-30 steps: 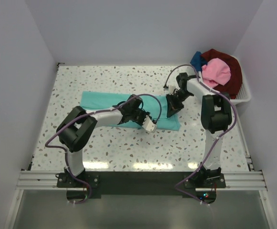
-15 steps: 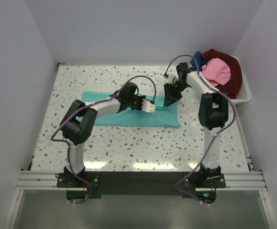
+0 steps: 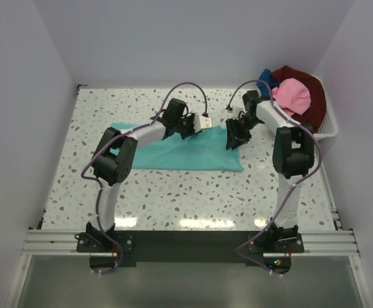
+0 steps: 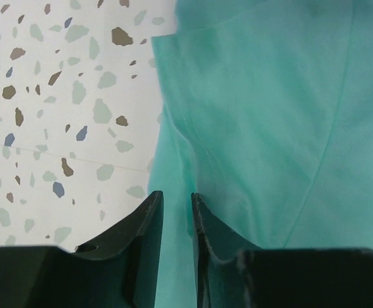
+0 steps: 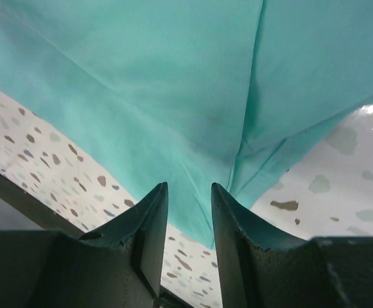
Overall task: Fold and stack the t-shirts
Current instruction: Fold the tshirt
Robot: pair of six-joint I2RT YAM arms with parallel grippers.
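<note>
A teal-green t-shirt (image 3: 173,154) lies spread across the middle of the speckled table. My left gripper (image 3: 202,122) is at the shirt's far edge, opening on a fold of it. In the left wrist view the jaws (image 4: 176,196) stand almost together with teal fabric (image 4: 269,96) between them. My right gripper (image 3: 232,140) is at the shirt's right end, part open over the fabric. In the right wrist view (image 5: 189,186) the teal cloth (image 5: 141,77) lies loose beneath the jaws. Pink (image 3: 292,95), dark red (image 3: 313,90) and blue (image 3: 264,80) t-shirts are piled in the basket.
A white slatted basket (image 3: 330,131) stands at the far right of the table, right of my right arm. White walls enclose the table on the left, back and right. Speckled tabletop (image 3: 173,192) shows in front of the teal shirt.
The left gripper moved from the shirt's near side towards the far side, carrying teal fabric over the shirt. The right gripper then shifted slightly back and right.
</note>
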